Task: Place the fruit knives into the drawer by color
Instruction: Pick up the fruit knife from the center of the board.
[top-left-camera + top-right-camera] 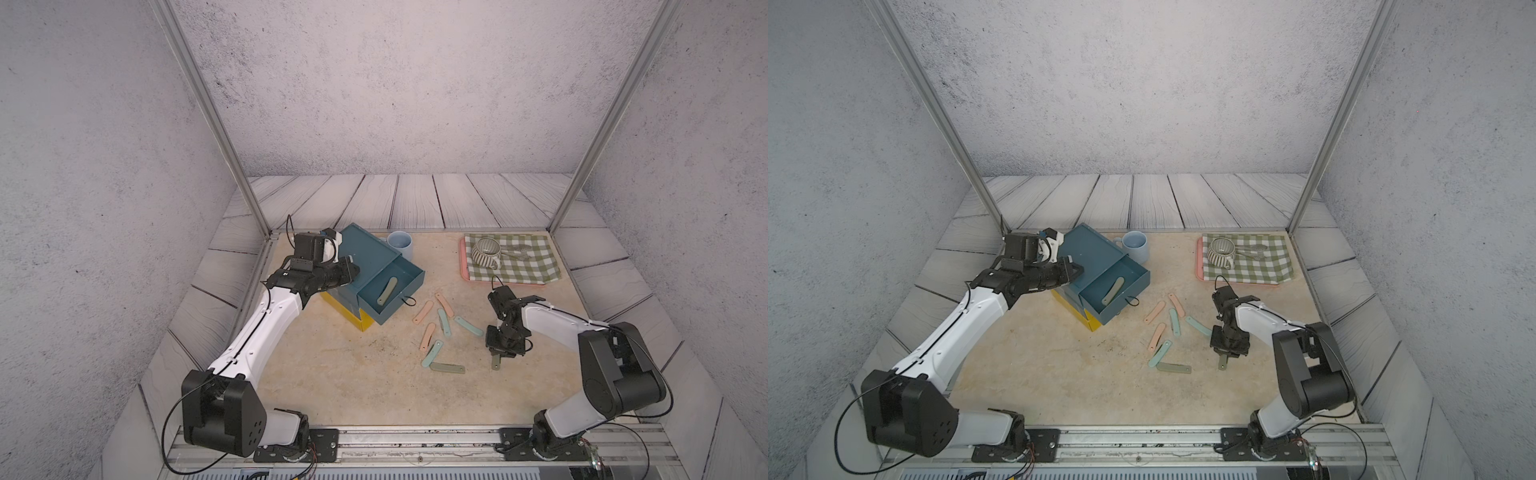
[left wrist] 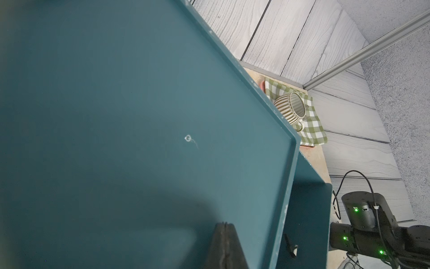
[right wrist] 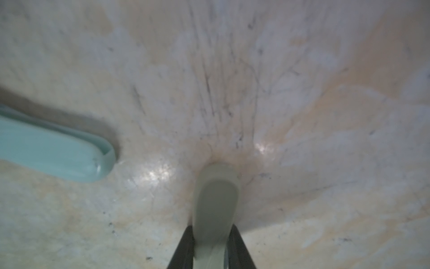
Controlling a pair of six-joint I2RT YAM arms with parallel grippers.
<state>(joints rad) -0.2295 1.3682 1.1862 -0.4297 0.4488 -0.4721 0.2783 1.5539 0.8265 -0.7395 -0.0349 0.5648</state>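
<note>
The drawer chest [image 1: 365,253] stands at the back left with its teal top drawer [image 1: 409,276] pulled out. One olive-green fruit knife [image 1: 387,290] lies inside it. My left gripper [image 2: 224,224] is shut and empty, resting on the chest's teal top. Several pink, mint-teal and olive knives lie loose on the table, among them a pink one [image 1: 423,311], a teal one [image 1: 468,326] and an olive one [image 1: 447,368]. To their right, my right gripper [image 1: 496,356] points down, shut on an olive-green knife [image 3: 215,198] whose far end is at the tabletop. A teal knife [image 3: 51,149] lies beside it.
A pale blue cup [image 1: 401,243] stands just behind the chest. At the back right a pink tray with a green checked cloth [image 1: 528,266] holds a striped mug [image 1: 484,252] and a metal utensil [image 1: 515,250]. The chest's yellow lower tiers [image 1: 353,316] are closed.
</note>
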